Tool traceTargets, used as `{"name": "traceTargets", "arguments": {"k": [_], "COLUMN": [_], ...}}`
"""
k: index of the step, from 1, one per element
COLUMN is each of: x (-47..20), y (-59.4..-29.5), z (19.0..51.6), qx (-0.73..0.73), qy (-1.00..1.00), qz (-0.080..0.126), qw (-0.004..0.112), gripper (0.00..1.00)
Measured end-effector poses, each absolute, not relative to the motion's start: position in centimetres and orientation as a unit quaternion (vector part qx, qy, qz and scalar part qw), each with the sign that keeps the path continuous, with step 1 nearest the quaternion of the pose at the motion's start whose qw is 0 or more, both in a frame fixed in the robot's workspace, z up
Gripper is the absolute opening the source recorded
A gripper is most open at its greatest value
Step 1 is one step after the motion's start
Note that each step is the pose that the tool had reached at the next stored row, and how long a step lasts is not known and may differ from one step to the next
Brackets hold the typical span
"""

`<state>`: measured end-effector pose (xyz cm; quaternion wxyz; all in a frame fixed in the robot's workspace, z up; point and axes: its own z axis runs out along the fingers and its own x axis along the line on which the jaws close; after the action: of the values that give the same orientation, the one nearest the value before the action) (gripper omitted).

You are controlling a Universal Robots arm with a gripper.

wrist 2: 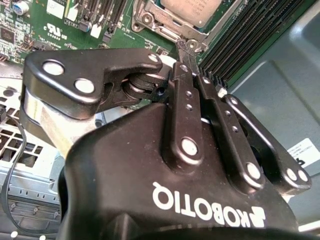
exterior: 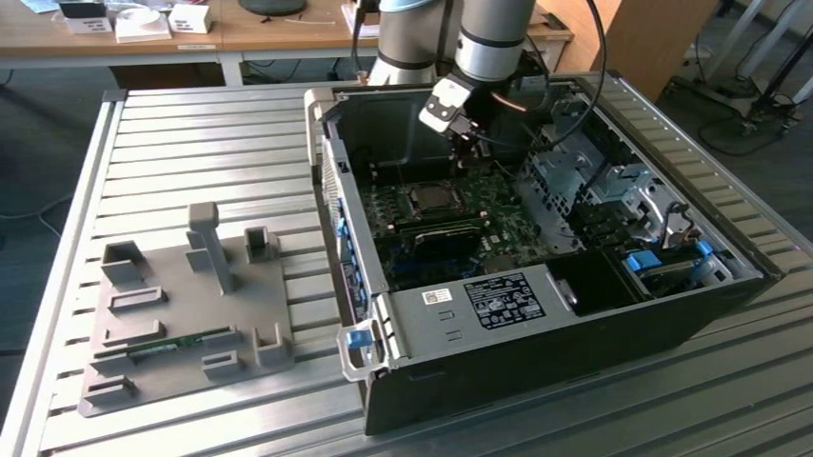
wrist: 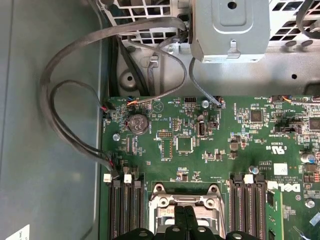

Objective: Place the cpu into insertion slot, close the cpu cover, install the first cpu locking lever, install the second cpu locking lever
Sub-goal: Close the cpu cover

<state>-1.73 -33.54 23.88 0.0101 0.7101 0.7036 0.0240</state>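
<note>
The cpu (wrist 2: 192, 9), with its silvery top, lies in the socket on the green motherboard (wrist: 225, 150). The cpu cover (wrist 2: 150, 20) lies flat around it as a metal frame. In the exterior view the socket (exterior: 429, 198) sits mid-board inside the open computer case (exterior: 534, 314). My gripper (wrist 2: 184, 47) is shut, its black fingers pressed together with nothing visible between them. Its tips hover just at the socket's edge, close to a thin metal locking lever (wrist 2: 172, 35). The first wrist view shows the gripper (wrist: 185, 216) over the socket frame (wrist: 165, 200). In the exterior view the gripper (exterior: 471, 155) hangs inside the case above the board.
Memory slots (wrist: 125, 210) flank the socket on both sides. Cables (wrist: 65, 125) loop along the case wall beside the board. A drive cage (exterior: 572, 171) stands at the exterior view's right. On the slatted table a grey fixture plate (exterior: 178, 314) lies at the exterior view's left.
</note>
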Motion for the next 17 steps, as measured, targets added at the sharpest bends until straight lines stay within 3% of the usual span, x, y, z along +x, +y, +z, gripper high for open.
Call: {"name": "traceTargets", "arguments": {"k": [15,17], "x": [-1.76,-1.76], "y": [-33.54,-33.54], "z": [24.07,24.02], "qx": [0.710,0.710], "qy": [0.704,0.704], "qz": [0.024,0.020], "qw": [0.010,0.006], "gripper": [0.11,0.11]}}
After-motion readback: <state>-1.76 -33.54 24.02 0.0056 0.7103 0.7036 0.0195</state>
